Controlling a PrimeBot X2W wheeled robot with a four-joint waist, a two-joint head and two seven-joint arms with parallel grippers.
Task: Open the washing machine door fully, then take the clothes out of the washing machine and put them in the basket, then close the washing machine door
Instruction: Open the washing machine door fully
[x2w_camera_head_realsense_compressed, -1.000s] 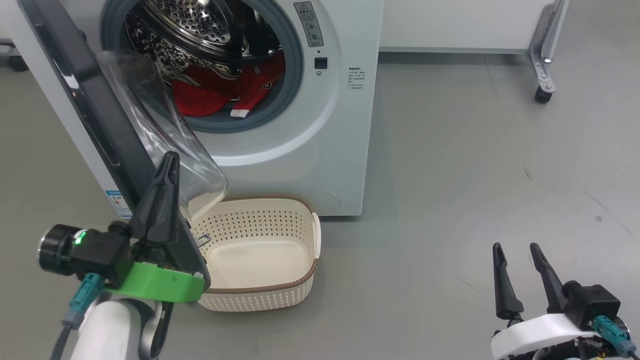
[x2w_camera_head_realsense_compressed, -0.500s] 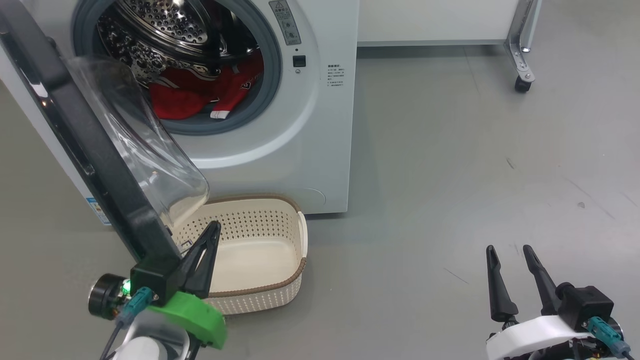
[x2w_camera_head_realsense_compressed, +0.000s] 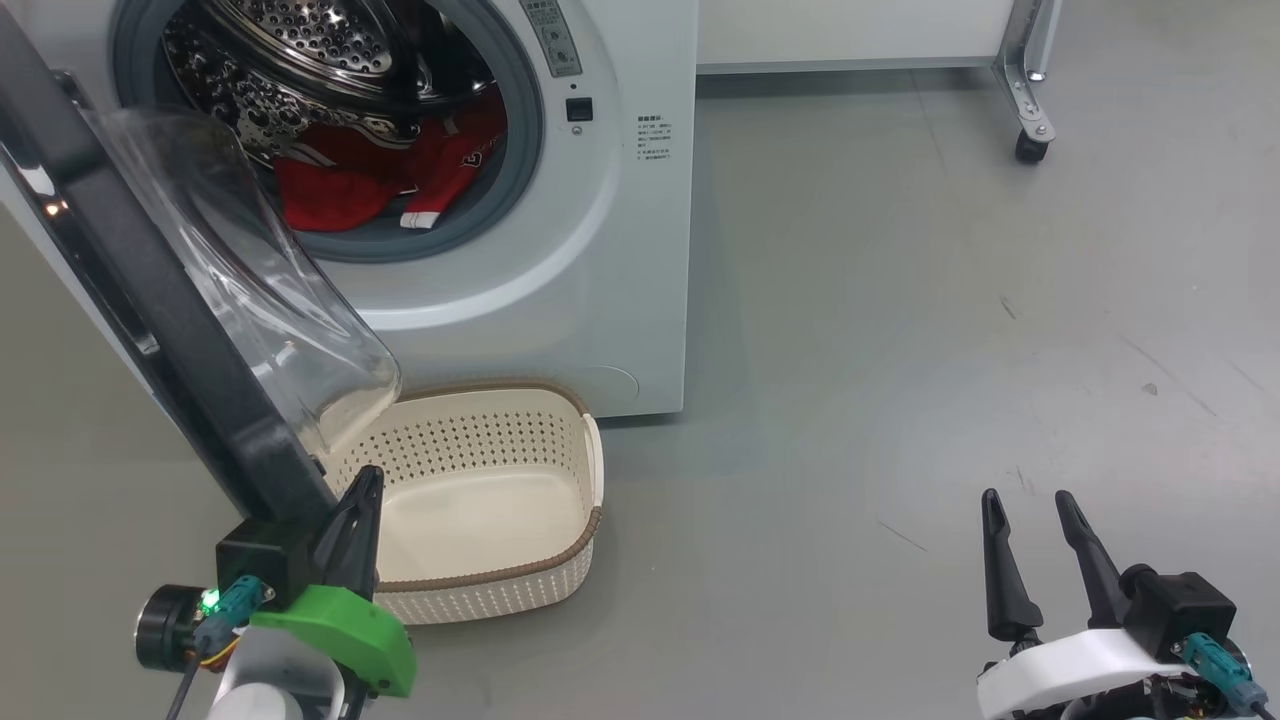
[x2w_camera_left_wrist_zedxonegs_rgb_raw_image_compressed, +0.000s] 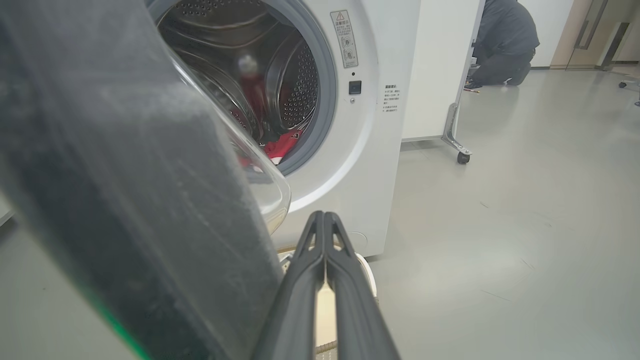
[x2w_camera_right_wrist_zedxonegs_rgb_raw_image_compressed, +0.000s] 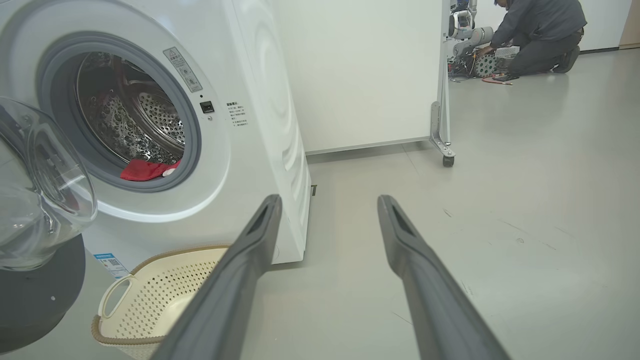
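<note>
We see what looks like a robotics lab rather than a home: a washing machine (x2w_camera_right_wrist_zedxonegs_rgb_raw_image_compressed: 250, 150) stands free on a wide, bare grey floor (x2w_camera_right_wrist_zedxonegs_rgb_raw_image_compressed: 525, 210), a white partition (x2w_camera_right_wrist_zedxonegs_rgb_raw_image_compressed: 360, 75) on castors (x2w_camera_right_wrist_zedxonegs_rgb_raw_image_compressed: 448, 161) rises beside it, and a person (x2w_camera_right_wrist_zedxonegs_rgb_raw_image_compressed: 540, 22) crouches over equipment (x2w_camera_right_wrist_zedxonegs_rgb_raw_image_compressed: 472, 42) in the distance.

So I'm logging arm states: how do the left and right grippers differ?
The left gripper has its fingers pressed shut; the right gripper has them spread open. The left sits on a green mount, the right on a white one. The left is beside the lower end of the washing machine door, by the basket; the right hangs over the floor, away from both. Both have long dark fingers and hold nothing.
</note>
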